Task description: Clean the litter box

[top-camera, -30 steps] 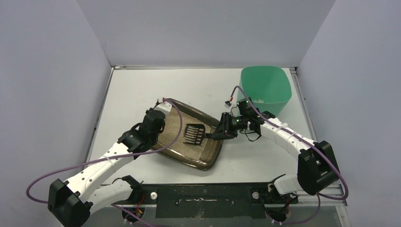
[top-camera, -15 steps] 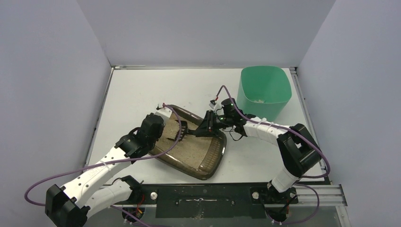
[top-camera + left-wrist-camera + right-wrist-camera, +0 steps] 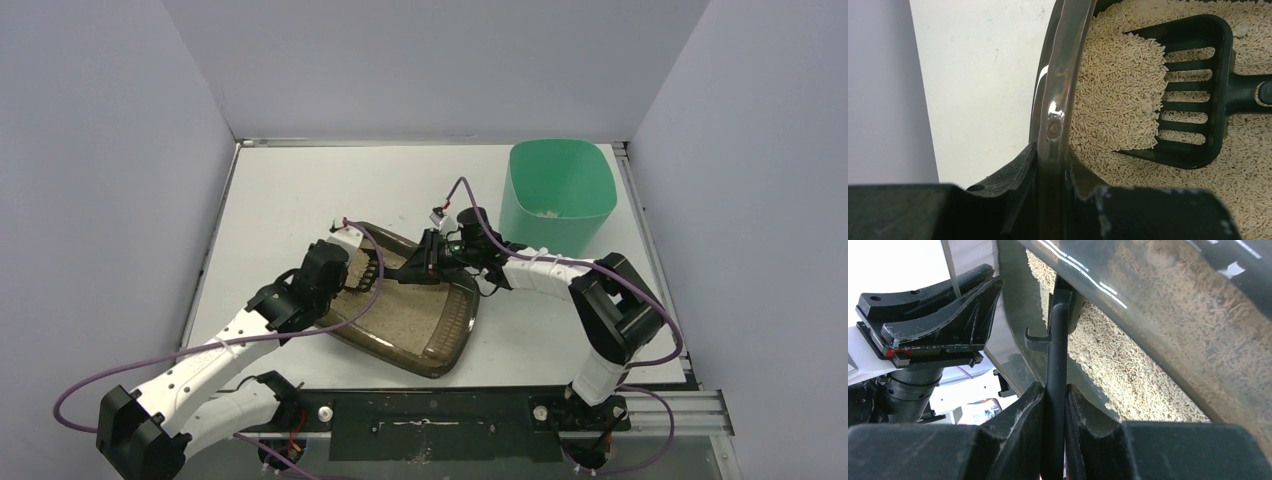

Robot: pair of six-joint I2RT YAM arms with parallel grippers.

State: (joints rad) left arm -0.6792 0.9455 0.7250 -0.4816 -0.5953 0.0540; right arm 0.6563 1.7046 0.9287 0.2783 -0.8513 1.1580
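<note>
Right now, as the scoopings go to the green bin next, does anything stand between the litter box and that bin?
Nothing loose is visible there. Only the right arm itself crosses that stretch of table, its jaws shut on the handle of the scoop, which lies in the litter box.

The top view is bright, evenly lit from overhead; shadows on the table (image 3: 290, 190) are soft. In the left wrist view a highlight glares on the rim of the box (image 3: 1053, 107), and the near foreground is dark and defocused. The right wrist view is overexposed at upper left, with glare streaks on the box.
</note>
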